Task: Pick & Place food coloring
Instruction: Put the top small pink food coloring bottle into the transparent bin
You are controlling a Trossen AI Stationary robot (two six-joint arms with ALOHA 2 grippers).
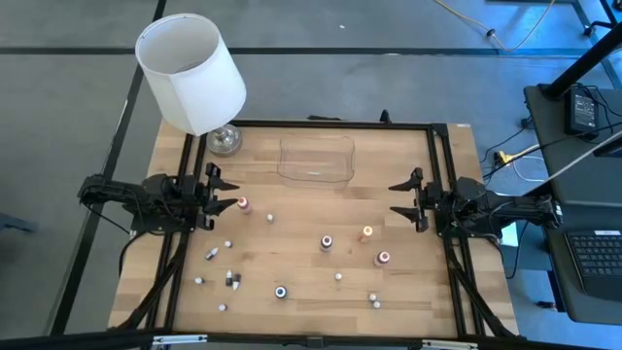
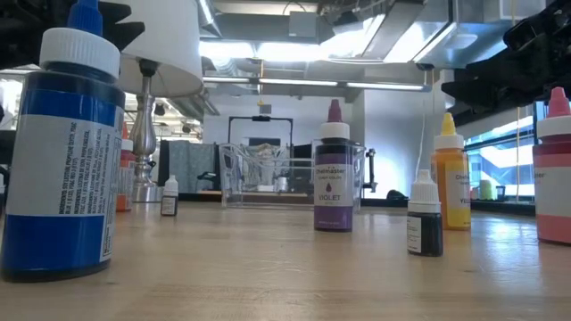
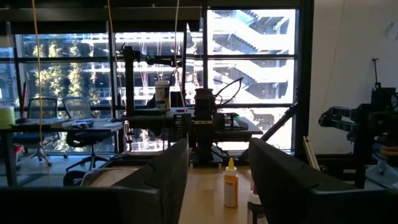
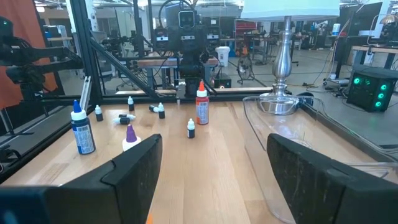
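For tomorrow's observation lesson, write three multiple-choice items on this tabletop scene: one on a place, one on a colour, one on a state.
1. Where does the clear plastic tray lie?
A. Beside the lamp, at the table's far edge
B. Between the violet and blue bottles
C. Under the left pincer

2. What colour is the bottle labelled "Violet"?
A. Green
B. Purple
C. Yellow

3. What state are the left pincer and right pincer in?
A. Both open, holding nothing
B. Left shut on a red bottle
C. Right shut on the tray

Answers:
1 A: the high view shows the tray right of the lamp's metal base.
2 B: the low view shows its purple body and tip.
3 A: the wrist views show the fingers spread with nothing between them.
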